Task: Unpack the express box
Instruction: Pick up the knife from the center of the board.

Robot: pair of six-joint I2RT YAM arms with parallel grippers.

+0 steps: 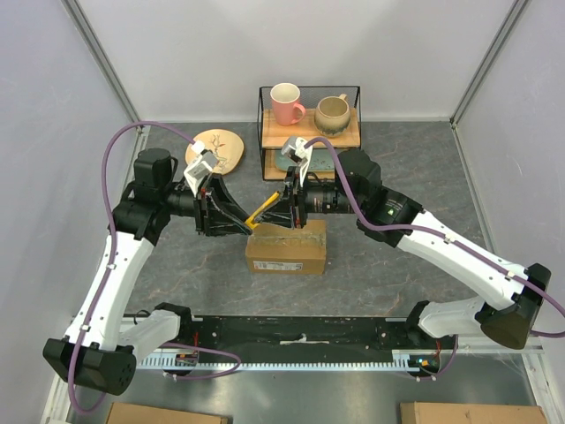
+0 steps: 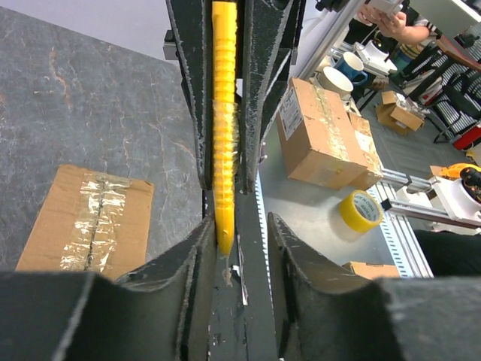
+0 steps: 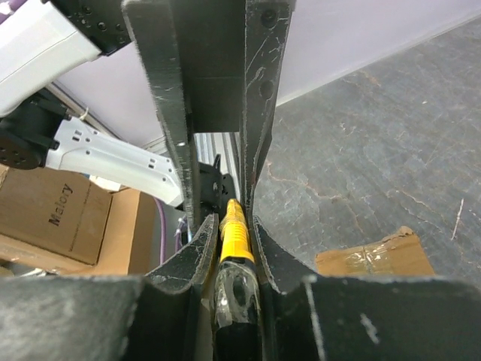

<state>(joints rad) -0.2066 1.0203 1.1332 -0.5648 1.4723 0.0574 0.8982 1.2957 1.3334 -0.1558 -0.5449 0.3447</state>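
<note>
Grey stone-patterned tabletop [image 1: 397,168] carries the express box [image 1: 286,252], pale walls [image 1: 221,53] around.

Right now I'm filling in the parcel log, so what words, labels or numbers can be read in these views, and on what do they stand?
"Malory": on a plain cardboard box beyond the table, right wrist view.
White label on the express box: too blurred to read.
White label on another carton, left wrist view: too small to read.
On the yellow knife: no print shows.
</note>
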